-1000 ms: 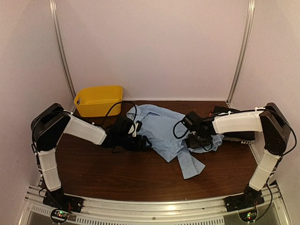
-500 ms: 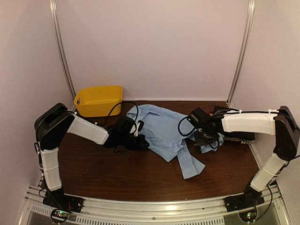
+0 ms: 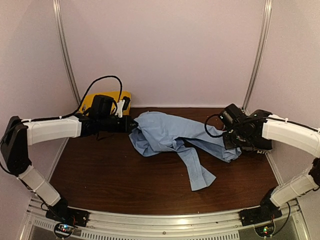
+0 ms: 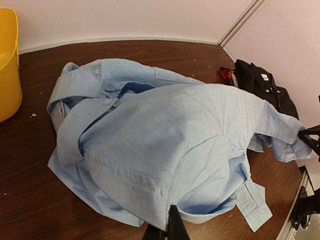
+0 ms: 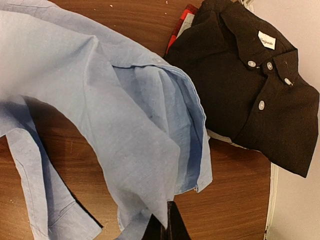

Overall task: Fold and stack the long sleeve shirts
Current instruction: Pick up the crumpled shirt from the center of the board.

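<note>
Blue shirt (image 3: 170, 132): left hand (image 3: 134, 125), right hand (image 3: 234, 149)

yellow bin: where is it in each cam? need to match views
Top external: bin at the far left by the back wall, partly hidden by the left arm.
Left wrist: bin at the left edge, cut off by the frame.
Right wrist: not in it.
Shared landmark: the blue shirt, seen in all three views.
</note>
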### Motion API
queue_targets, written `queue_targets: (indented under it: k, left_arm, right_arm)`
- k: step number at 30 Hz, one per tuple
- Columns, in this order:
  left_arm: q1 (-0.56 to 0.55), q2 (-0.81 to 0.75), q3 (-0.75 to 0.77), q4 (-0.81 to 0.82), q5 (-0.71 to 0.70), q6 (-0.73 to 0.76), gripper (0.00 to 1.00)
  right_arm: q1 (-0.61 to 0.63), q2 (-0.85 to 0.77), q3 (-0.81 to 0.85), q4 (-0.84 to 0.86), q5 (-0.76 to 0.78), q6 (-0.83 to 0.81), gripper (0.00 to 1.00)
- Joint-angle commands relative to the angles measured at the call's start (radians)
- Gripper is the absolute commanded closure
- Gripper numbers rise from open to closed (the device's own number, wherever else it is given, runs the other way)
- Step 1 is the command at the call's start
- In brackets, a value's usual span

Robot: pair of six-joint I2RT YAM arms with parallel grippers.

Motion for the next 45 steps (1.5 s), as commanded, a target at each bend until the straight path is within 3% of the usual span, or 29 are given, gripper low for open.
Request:
queue_targets:
  k: [1, 9, 15, 24, 31, 34, 37, 42, 45]
  left_arm:
    - [0.03, -0.08, 0.027, -0.208, -0.022, 0.138, 1.0]
    - [0.104, -0.268, 0.066, -0.321, -0.029, 0.204, 1.0]
    - [0.105, -0.28, 0.138, -0.369, -0.011, 0.242, 1.0]
    - [0.111, -0.203, 0.112, -0.367, -0.106, 0.218, 1.0]
    - [0.131, -0.068, 0.119, -0.294, -0.068, 0.207, 1.0]
    - [0.131, -0.005, 0.138, -0.267, -0.037, 0.197, 1.0]
    - [0.131, 0.04, 0.157, -0.252, -0.021, 0.19, 1.0]
    - [0.131, 0.082, 0.17, -0.233, -0.003, 0.184, 1.0]
    - [0.131, 0.095, 0.173, -0.224, 0.004, 0.18, 1.0]
  right_arm:
    - [-0.004, -0.067, -0.016, -0.011, -0.073, -0.072, 1.0]
    - [-0.004, -0.168, -0.024, 0.044, -0.234, -0.168, 1.0]
    - [-0.004, -0.19, -0.051, 0.115, -0.347, -0.214, 1.0]
    - [-0.026, 0.001, -0.07, 0.139, -0.279, -0.174, 0.98]
    - [-0.124, 0.202, -0.059, 0.211, -0.253, -0.184, 0.96]
    - [-0.152, 0.254, -0.032, 0.205, -0.216, -0.183, 0.88]
    - [-0.153, 0.266, -0.012, 0.183, -0.184, -0.181, 0.73]
    - [-0.128, 0.18, -0.03, 0.174, -0.171, -0.186, 0.49]
    - [-0.081, 0.131, -0.04, 0.157, -0.168, -0.179, 0.43]
